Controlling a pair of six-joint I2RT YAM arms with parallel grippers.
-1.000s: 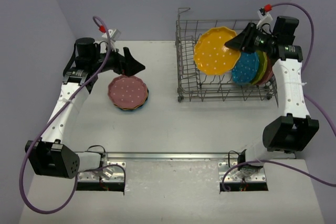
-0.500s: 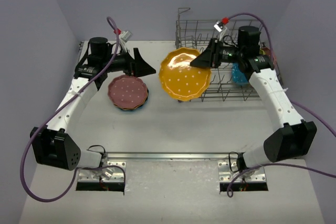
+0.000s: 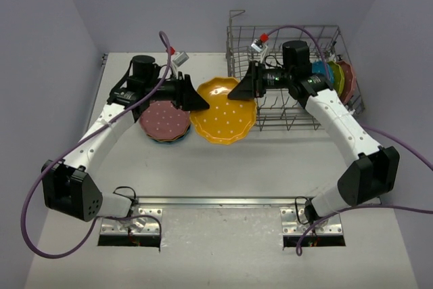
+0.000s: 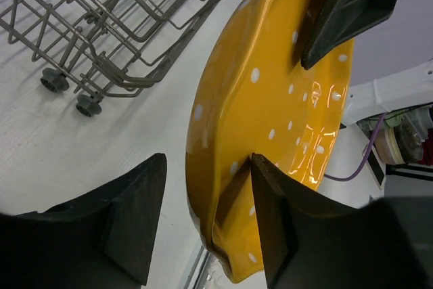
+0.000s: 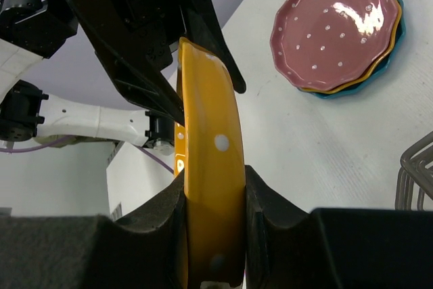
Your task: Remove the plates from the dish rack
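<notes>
An orange-yellow plate with white dots hangs tilted over the table between the two arms, left of the dish rack. My right gripper is shut on its right rim; in the right wrist view both pads press the plate edge-on. My left gripper straddles the opposite rim. In the left wrist view one finger touches the plate while a narrow gap shows at the other finger. Teal, yellow-green and pink plates stand in the rack's right end.
A stack with a pink plate on top of an orange and a teal one lies on the table under the left arm, also in the right wrist view. The rack's feet and wires stand close beyond the held plate.
The right gripper carried the orange-yellow plate out of the rack and leftward over the table. The left arm swung right to meet it and its jaws narrowed around the plate's rim.
</notes>
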